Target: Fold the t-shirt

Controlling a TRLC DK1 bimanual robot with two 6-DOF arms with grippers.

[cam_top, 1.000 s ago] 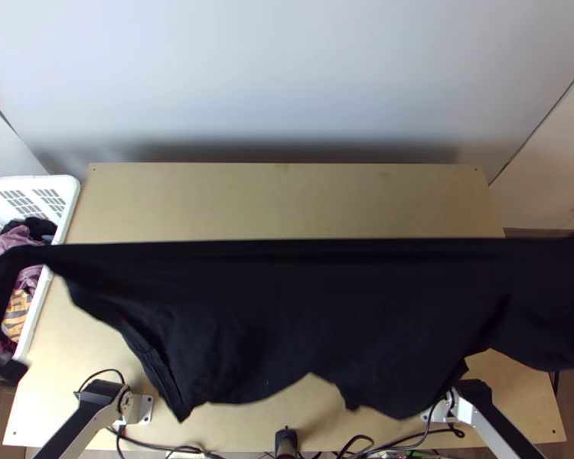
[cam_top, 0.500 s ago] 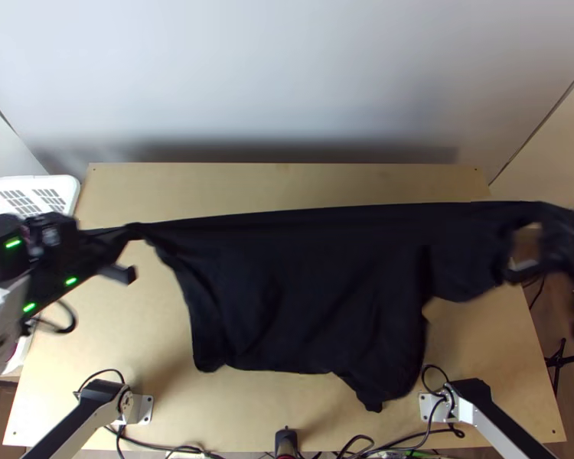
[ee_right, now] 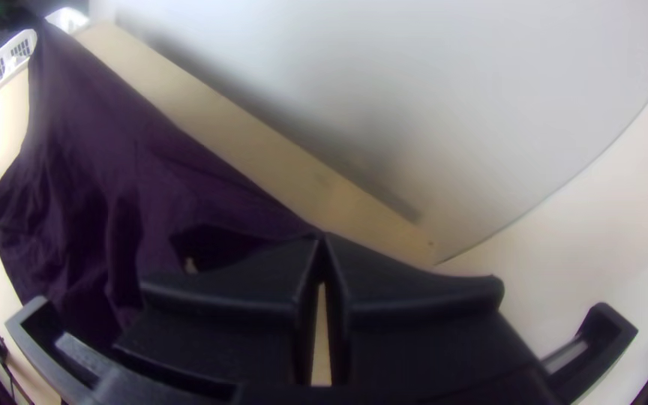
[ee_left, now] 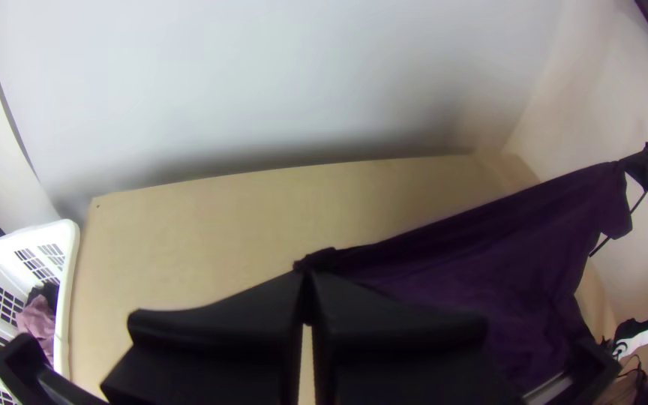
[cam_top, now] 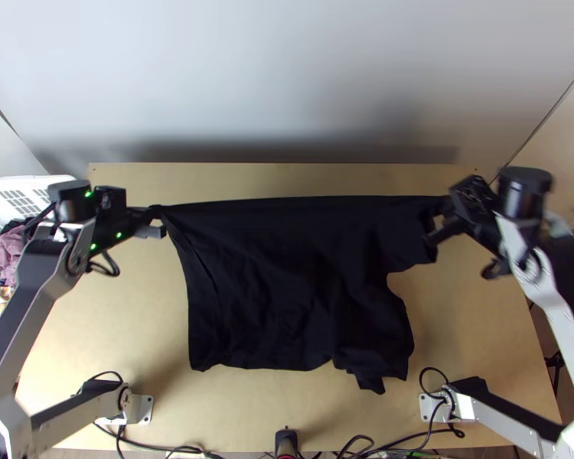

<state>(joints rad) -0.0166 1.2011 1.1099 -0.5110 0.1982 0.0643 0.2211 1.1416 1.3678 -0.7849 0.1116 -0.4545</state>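
A black T-shirt [cam_top: 287,283] hangs spread across the top view's center, gripped but unfolded, its upper corners pinched in the closed left gripper [ee_left: 307,274] and right gripper [ee_right: 322,238], with laying down and all folding apparently left to do above the wooden table [cam_top: 287,180].

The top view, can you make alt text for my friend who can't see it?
A black t-shirt is stretched along its far edge between the left tool and the right tool, the rest falling in loose folds toward the near side of a light wooden table. A white basket holding clothes stands at the left.
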